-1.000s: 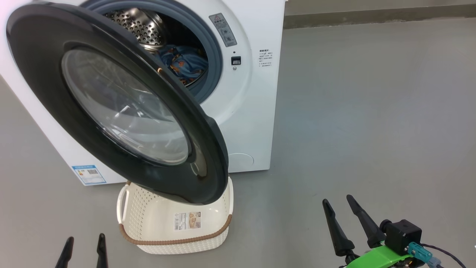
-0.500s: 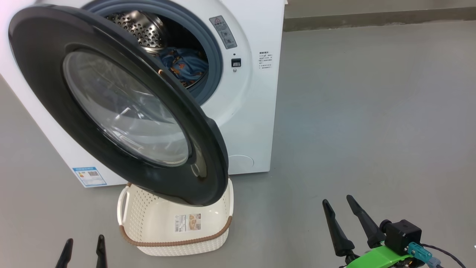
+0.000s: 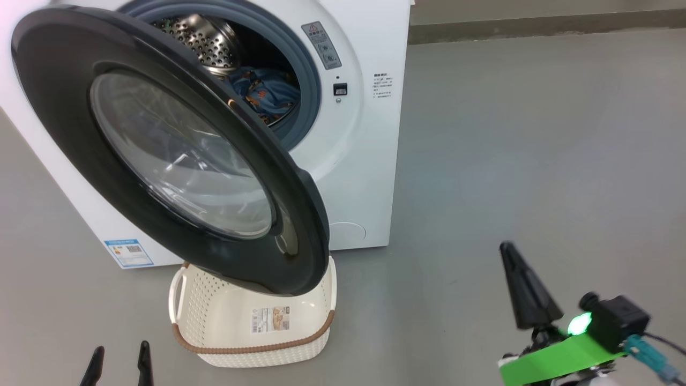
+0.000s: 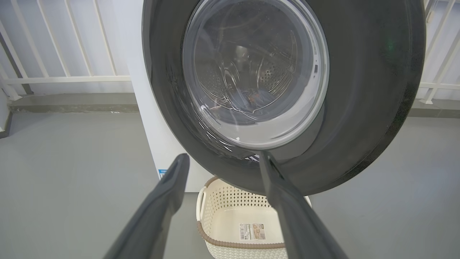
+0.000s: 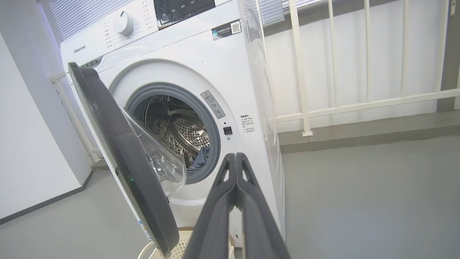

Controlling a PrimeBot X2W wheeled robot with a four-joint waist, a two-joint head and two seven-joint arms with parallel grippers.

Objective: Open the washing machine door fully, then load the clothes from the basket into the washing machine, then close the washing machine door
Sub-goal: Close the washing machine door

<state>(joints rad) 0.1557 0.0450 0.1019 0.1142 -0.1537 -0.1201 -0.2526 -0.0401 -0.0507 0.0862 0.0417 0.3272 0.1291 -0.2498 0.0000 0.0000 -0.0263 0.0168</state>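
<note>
The washing machine (image 3: 364,161) stands with its door (image 3: 64,107) swung out toward me, about half open, black rim and glass bowl facing me. The light-blue clothes (image 3: 265,94) lie inside the steel drum. The cream basket (image 3: 214,321) sits on the floor under the door's lower edge, with nothing but a sticker inside. My left gripper (image 3: 119,362) is open at the lower left, short of the basket, holding nothing. My right gripper (image 3: 509,249) is shut and holds nothing, off to the right of the door. In the left wrist view the left gripper (image 4: 223,156) faces the door (image 4: 359,108); in the right wrist view the right gripper (image 5: 235,154) points at the machine's front.
Grey floor (image 3: 536,134) stretches open to the right of the machine. A white railing (image 5: 302,72) on a low ledge (image 5: 359,129) runs behind it, and a white wall (image 5: 28,144) stands on the machine's left side.
My right gripper has shut its fingers and risen a little, shifting slightly right in the head view. The left gripper, door, basket and clothes stay as they were.
</note>
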